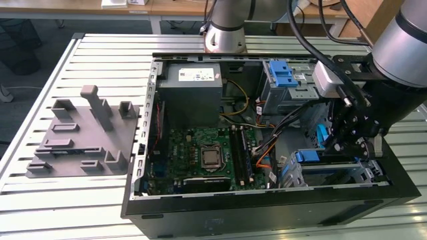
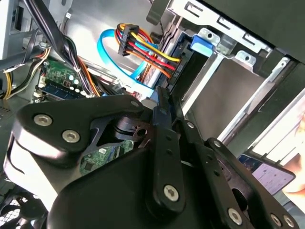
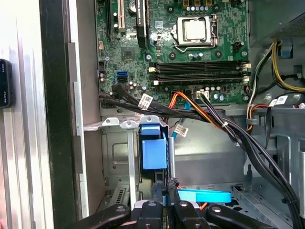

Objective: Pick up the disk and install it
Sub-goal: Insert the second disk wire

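The disk sits edge-on in the lower drive cage at the case's front corner, on the exterior view's right. Its blue bracket faces the motherboard; the drive body is mostly hidden by the cage. My gripper hangs just over that cage. Its black fingers are nearly closed, most likely on something thin between them, their tips close to the bracket's end. Whether they touch the bracket I cannot tell.
The open computer case lies on a slatted metal table. Inside are a grey power-supply box, a blue-latched drive cage, the motherboard and cable bundles, with a blue flat cable. A grey fixture plate stands beside the case.
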